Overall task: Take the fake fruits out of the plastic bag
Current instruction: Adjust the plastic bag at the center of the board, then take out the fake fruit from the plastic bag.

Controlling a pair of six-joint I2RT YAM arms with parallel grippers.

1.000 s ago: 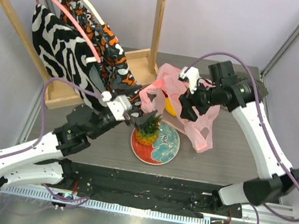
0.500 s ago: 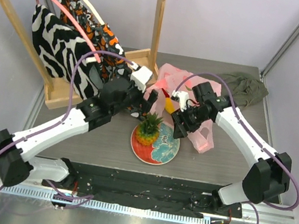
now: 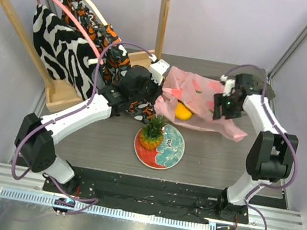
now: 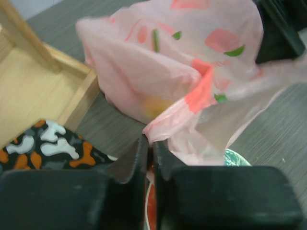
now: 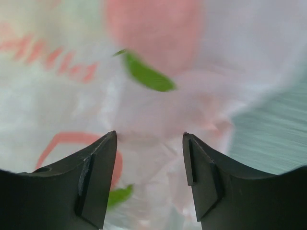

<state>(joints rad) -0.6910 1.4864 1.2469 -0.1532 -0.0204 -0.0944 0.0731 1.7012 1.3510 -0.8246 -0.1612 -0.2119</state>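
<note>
The orange plastic pineapple [image 3: 152, 133] stands on the round patterned plate [image 3: 171, 154]; a yellow fruit [image 3: 183, 112] remains inside the thin pink printed plastic bag [image 3: 203, 103]. The left end effector [image 4: 149, 151] pinches the bag's edge. The right end effector [image 5: 149, 158] is spread against it.

The top external camera is looking down from above and behind the arm bases, taking in the whole table [image 3: 108, 137]. The left wrist camera is looking past its own closed fingers [image 4: 135, 165], close to the plastic bag [image 4: 177, 72]. The right wrist camera is pressing nearer, the bag [image 5: 158, 96] filling its frame. All three are sharing the bag [image 3: 203, 103].
</note>
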